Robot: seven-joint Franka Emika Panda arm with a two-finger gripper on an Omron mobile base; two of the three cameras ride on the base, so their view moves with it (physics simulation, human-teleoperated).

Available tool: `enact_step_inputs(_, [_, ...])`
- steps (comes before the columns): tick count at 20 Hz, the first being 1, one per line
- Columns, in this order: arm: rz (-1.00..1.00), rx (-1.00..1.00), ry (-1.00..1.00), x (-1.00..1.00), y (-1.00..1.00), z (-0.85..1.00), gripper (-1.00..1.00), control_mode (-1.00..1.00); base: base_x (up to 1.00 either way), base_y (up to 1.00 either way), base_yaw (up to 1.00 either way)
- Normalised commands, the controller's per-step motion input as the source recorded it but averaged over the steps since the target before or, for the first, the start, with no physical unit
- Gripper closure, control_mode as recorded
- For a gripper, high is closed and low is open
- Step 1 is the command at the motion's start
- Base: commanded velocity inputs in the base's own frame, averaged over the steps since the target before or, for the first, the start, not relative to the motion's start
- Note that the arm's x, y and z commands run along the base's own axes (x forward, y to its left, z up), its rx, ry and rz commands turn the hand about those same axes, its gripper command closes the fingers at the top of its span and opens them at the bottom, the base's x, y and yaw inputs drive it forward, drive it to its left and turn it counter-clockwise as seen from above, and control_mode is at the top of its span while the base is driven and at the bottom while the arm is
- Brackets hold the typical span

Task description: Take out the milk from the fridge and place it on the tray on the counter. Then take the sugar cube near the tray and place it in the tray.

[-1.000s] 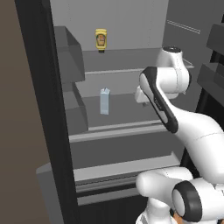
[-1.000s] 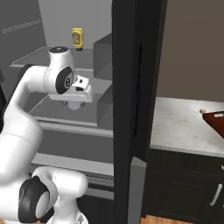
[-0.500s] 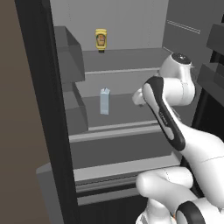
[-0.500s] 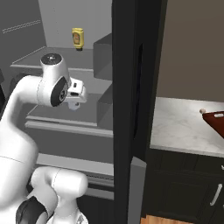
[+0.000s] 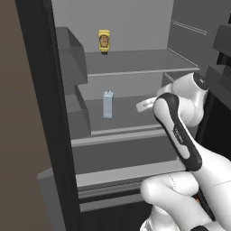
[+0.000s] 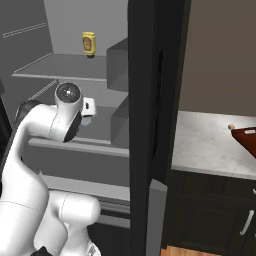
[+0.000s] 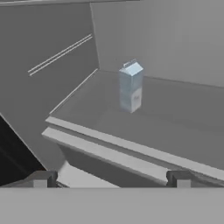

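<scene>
- The tall dark fridge (image 5: 135, 58) with grey inner walls and shelves stands open, its interior taking up most of the left base view.
- The white marble-patterned counter (image 6: 210, 145) with grey veins sits over dark cabinets at about 3 o'clock of the fridge in the right base view.
- The white robot arm (image 5: 180, 135) reaches up in front of the shelves, its hand at the front edge of the middle shelf.
- The flat dark red-brown tray (image 6: 248, 140) lies on the counter at the far 3 o'clock edge of the right base view, cut off by the frame.
- The two-finger gripper (image 7: 111, 178) has its jaws spread wide with nothing between them; the dark tips sit well apart at 6 o'clock in the hand view.
- The small pale blue-grey milk carton (image 5: 108, 103) with a gabled top stands upright on the middle shelf, at 12 o'clock of the gripper in the hand view and clear of the fingers.
- A yellow jar (image 5: 104, 41) with a brown label stands on the upper shelf, at 12 o'clock of the carton.
- The tiny beige sugar cube (image 6: 231, 127) rests on the counter just beside the tray, at its 10 o'clock.
</scene>
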Motion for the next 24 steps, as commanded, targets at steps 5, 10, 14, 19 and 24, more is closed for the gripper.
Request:
enact_step_inputs(5, [0.19,0.11,-0.27,0.24,0.32,-0.05,-1.0,-1.0,0.0,0.0,0.0])
enact_step_inputs(10, [0.17,0.14,-0.18,0.22,0.06,-0.03,-1.0,-1.0,0.0,0.0,0.0])
enact_step_inputs(14, [0.11,0.06,-0.08,0.11,0.03,0.0,-1.0,-1.0,0.0,0.0,0.0])
enact_step_inputs(19, [0.04,0.0,-0.04,0.26,0.13,0.0,-1.0,-1.0,0.0,0.0,0.0])
enact_step_inputs(24, [0.02,0.0,-0.05,0.18,0.07,0.03,-1.0,-1.0,0.0,0.0,0.0])
